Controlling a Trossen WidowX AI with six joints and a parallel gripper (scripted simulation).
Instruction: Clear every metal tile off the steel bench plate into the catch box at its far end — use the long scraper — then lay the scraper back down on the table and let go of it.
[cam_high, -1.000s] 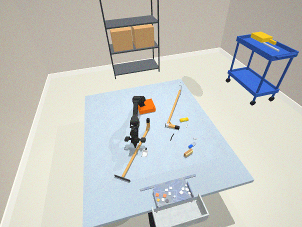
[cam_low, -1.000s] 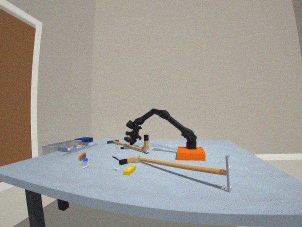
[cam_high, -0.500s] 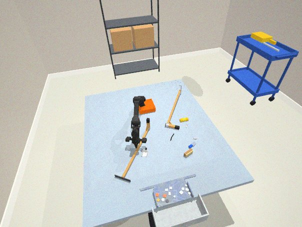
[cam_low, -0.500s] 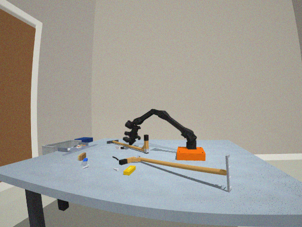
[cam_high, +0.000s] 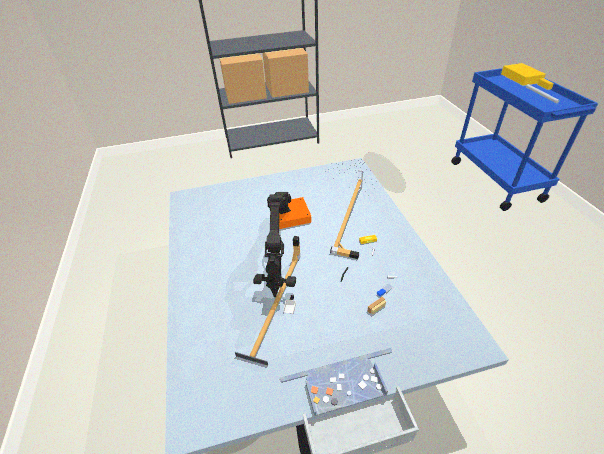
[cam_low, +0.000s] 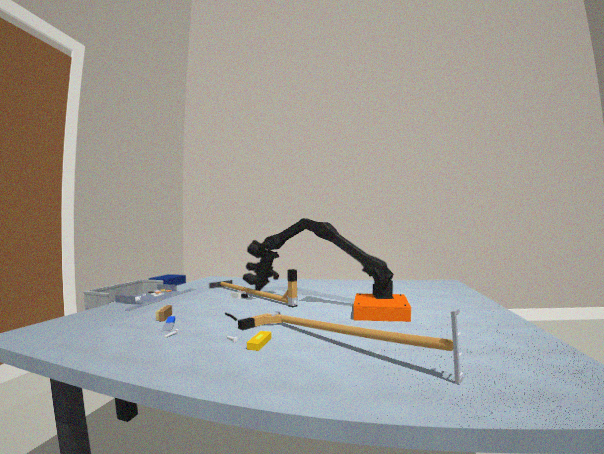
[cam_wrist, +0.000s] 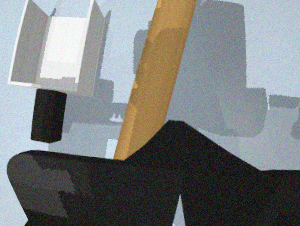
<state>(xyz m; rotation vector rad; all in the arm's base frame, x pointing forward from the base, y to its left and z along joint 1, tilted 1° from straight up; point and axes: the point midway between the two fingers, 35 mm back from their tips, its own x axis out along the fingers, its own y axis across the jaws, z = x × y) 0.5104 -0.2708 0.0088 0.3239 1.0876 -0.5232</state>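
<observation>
From my end, I have the gripper (cam_high: 275, 294) (cam_low: 259, 288) (cam_wrist: 174, 128) fully closed with nothing between its fingers. In the top view it sits a little left of the frame's centre, over the wooden handle of the long scraper (cam_high: 270, 317) (cam_low: 255, 291) (cam_wrist: 156, 82); whether the fingertips touch the wood I cannot tell. That handle runs from its black-tipped grip near the middle of the top view down to a dark, wide blade at the lower left, short of the bench plate. In my wrist view, the handle slants from the top edge down to behind the dark fingers, and a small whitish tray-like piece (cam_high: 289, 306) (cam_wrist: 64, 50) with a black end shows at upper left. The metal tiles (cam_high: 341, 375) are all over the steel bench plate (cam_high: 327, 406), low in the top view: white, orange, yellowish and dark ones. Just below the plate, at the bottom of that frame, is the grey catch box (cam_high: 360, 425) (cam_low: 95, 299), and I see no tiles in it. A second wooden-handled tool (cam_high: 349, 212) (cam_low: 360, 332) lies right of the arm in the top view, with a yellow block (cam_high: 368, 239) (cam_low: 259, 340) near its black-tipped end.
</observation>
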